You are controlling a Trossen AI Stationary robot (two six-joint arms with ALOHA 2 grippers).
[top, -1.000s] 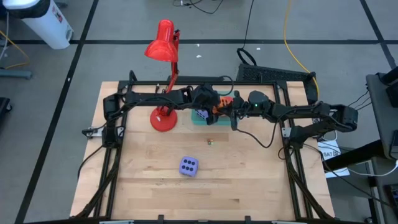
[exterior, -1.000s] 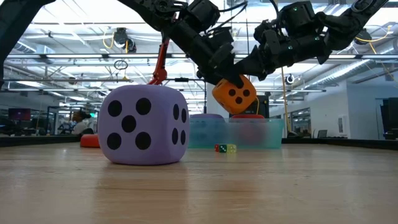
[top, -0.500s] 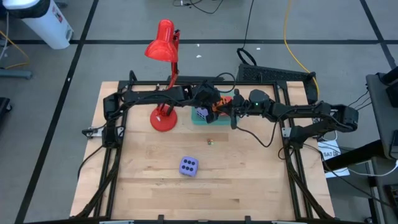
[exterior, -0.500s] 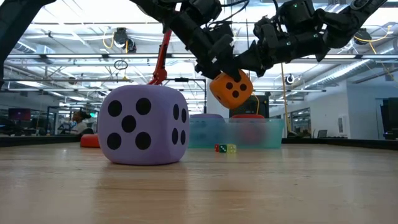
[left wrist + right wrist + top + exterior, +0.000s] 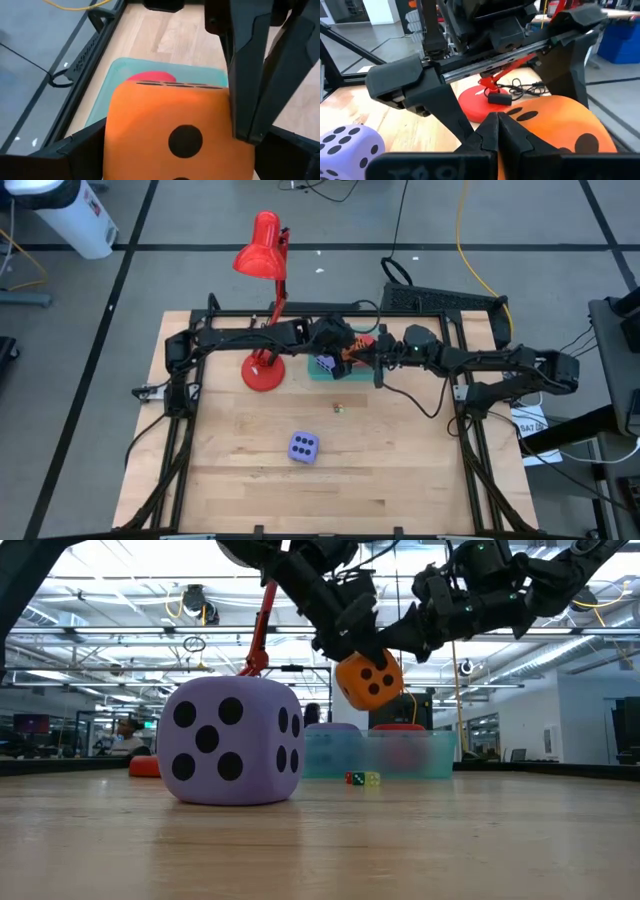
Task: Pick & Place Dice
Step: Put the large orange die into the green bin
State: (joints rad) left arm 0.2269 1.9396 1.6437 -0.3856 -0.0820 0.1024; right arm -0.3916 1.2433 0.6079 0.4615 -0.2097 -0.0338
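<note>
The orange die (image 5: 370,680) hangs tilted above the teal tray (image 5: 440,755), wedged between the wide-spread fingers of my left gripper (image 5: 344,348), which reaches in from the table's left. My right gripper (image 5: 370,357) comes from the right, shut, with its tips at the die's side. In the tray sit a purple-blue die (image 5: 323,363) and a red die (image 5: 150,77). Another purple-blue die (image 5: 304,446) rests on the table nearer the front. My left gripper has the orange die between its two fingers (image 5: 82,150), on two opposite faces (image 5: 117,145). It slants down from the table's left. The die is clear of the tray and tilted. My right gripper's shut fingertips (image 5: 247,115) lie against the die's side (image 5: 222,125), beside one left finger, coming nearly level from the right.
A red desk lamp (image 5: 262,255) stands with its base (image 5: 263,372) just left of the tray. Two tiny dice (image 5: 337,407) lie on the wood in front of the tray. A dark frame (image 5: 180,430) borders the table's sides and back.
My left gripper has tipped a little, and the orange die has come up slightly above the tray, turning a bit, with my right gripper staying at its side.
</note>
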